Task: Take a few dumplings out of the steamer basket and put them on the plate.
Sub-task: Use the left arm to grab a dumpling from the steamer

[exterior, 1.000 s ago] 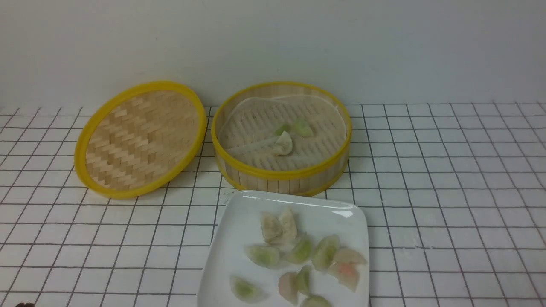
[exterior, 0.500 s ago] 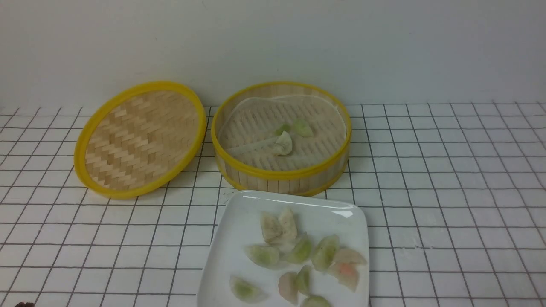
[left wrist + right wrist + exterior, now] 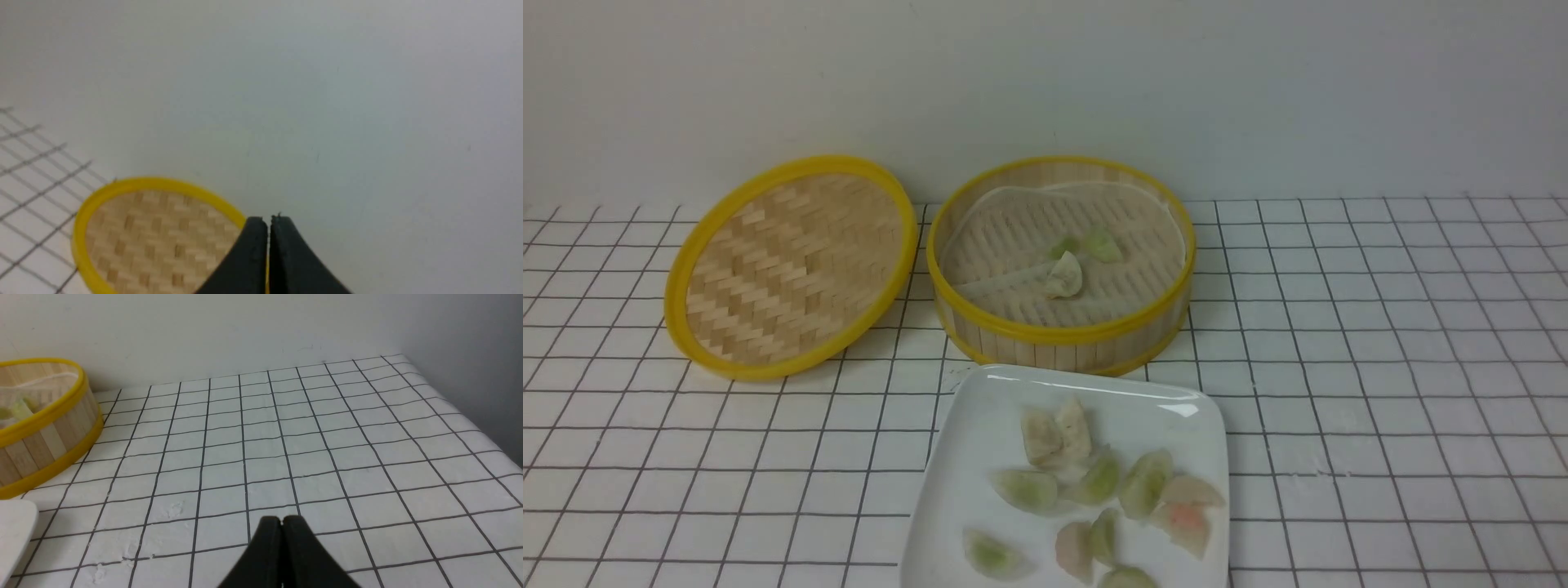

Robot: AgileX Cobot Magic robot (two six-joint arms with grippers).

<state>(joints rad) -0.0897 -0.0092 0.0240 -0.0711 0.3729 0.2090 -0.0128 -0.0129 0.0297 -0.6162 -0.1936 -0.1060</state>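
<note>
Left gripper (image 3: 269, 222) is showing only in its wrist view, black jaws pressed together, gripping nothing, pointing toward the lid (image 3: 155, 237) and the bare wall. Right gripper (image 3: 281, 522) is likewise closed tight and empty, hovering over the gridded tablecloth (image 3: 310, 449), well apart from the basket.

Nearest in the front view, the plate (image 3: 980, 457) is sitting at the bottom centre, its near edge cut off by the frame. Roughly ten dumplings (image 3: 1145, 482) are lying on it, bunched toward its right and near side: two whitish ones at the far end, green-tinted ones in the middle, pinkish ones at the right.

Just behind the plate, the steamer basket (image 3: 1062, 343) is standing upright on the cloth, its near wall very close to the plate's far edge; can't tell if they are touching. Three more dumplings are sitting on its liner near the centre, one whitish (image 3: 1064, 275) and two green behind it.

Left of the basket, the lid is lying woven side up, tilted, its right rim leaning against the basket. The wall (image 3: 1045, 82) is closing off the back.
</note>
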